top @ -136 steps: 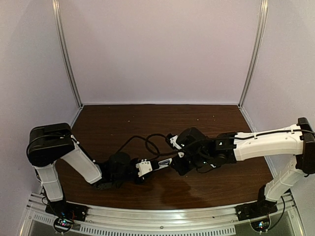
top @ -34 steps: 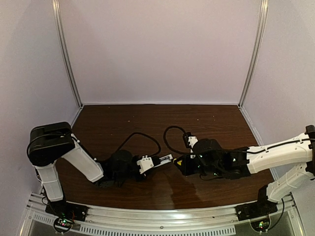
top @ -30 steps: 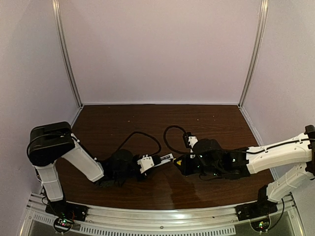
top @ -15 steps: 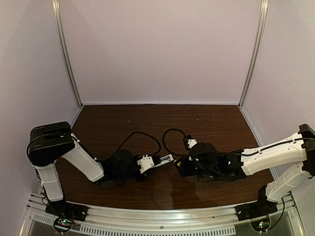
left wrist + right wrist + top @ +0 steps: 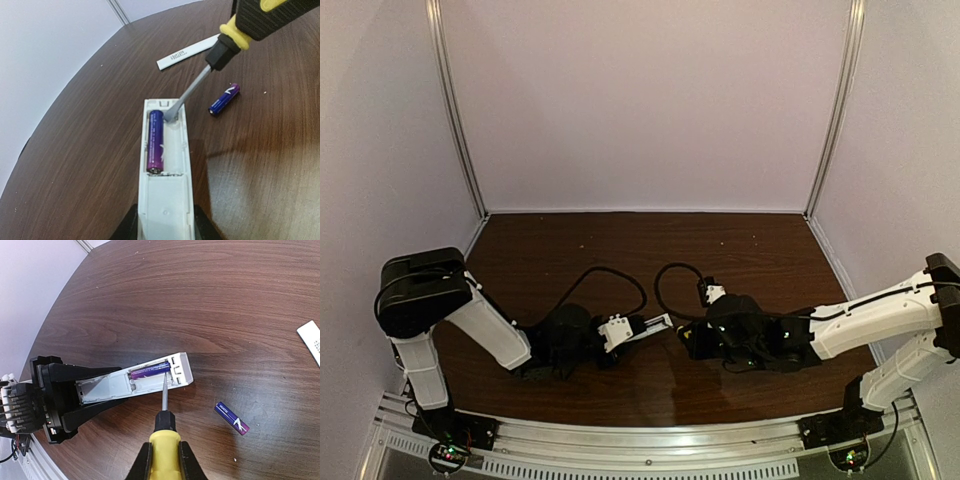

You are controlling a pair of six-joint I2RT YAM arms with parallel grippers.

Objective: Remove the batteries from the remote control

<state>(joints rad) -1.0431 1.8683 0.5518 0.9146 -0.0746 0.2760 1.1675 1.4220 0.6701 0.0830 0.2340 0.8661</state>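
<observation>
My left gripper is shut on the white remote control, whose battery bay lies open and faces up. One purple-blue battery sits in the bay's left slot; it also shows in the right wrist view. The slot beside it is empty. A second battery lies loose on the table, also in the right wrist view. My right gripper is shut on the yellow-handled screwdriver; its metal tip rests in the bay's far end, next to the seated battery. In the top view the remote lies between both grippers.
The flat white cover strip lies on the dark wood table beyond the remote, also at the right edge of the right wrist view. Black cables loop over the table behind the grippers. Purple walls enclose the back and sides.
My right arm has barely moved, with the screwdriver tip at the remote's open end. The left arm and remote have stayed put.
</observation>
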